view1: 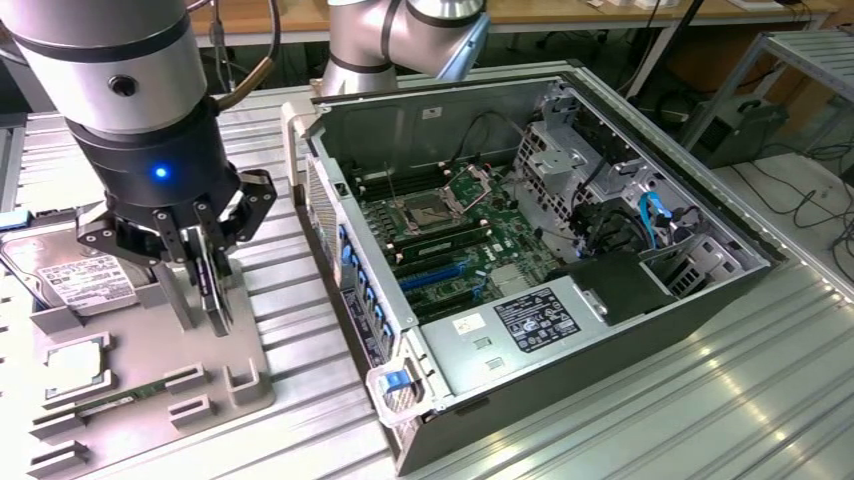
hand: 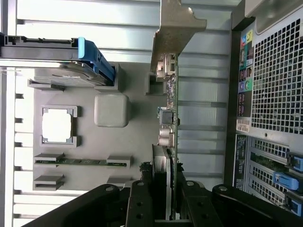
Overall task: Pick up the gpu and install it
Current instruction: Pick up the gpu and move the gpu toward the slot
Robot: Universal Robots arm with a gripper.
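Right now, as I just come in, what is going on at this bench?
A robot arm is working at the grey parts holder on the exterior view's left. Its gripper is closed on the gpu, which hangs on edge above the holder. A hard drive sits in the same holder. The open computer case lies beside it, on the exterior view's right, with the motherboard exposed; the gpu is not in the case yet.

A ribbed metal table [view1: 694,400] fronts a wooden desk [view1: 601,12] and floor cables [view1: 811,205].
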